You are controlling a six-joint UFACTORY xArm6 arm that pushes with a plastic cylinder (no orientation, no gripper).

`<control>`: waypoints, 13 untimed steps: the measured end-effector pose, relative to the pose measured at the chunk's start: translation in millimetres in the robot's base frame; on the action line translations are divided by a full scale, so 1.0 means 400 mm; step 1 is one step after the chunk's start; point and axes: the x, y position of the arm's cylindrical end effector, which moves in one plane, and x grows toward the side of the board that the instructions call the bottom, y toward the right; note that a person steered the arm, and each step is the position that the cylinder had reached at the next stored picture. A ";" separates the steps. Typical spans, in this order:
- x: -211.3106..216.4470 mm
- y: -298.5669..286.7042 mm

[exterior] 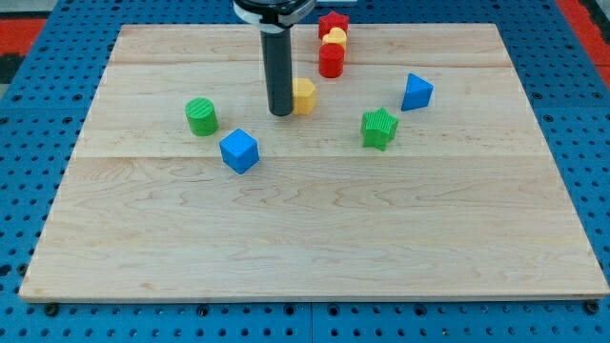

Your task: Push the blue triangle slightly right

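Observation:
The blue triangle [416, 91] lies on the wooden board [315, 238] at the upper right of the middle. My tip [280, 113] stands well to its left, touching or almost touching the left side of a yellow block [304, 96]. The dark rod rises from the tip to the view's top. A green star-shaped block [379, 128] lies below and left of the blue triangle.
A blue cube [238, 151] and a green cylinder [201, 116] lie left of the middle. A red cylinder [331, 60], a yellow block [335, 38] and a red star [333, 22] line up near the board's top edge.

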 end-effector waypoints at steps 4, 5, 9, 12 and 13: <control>-0.025 0.091; 0.005 0.214; -0.054 0.387; -0.055 0.424; -0.055 0.424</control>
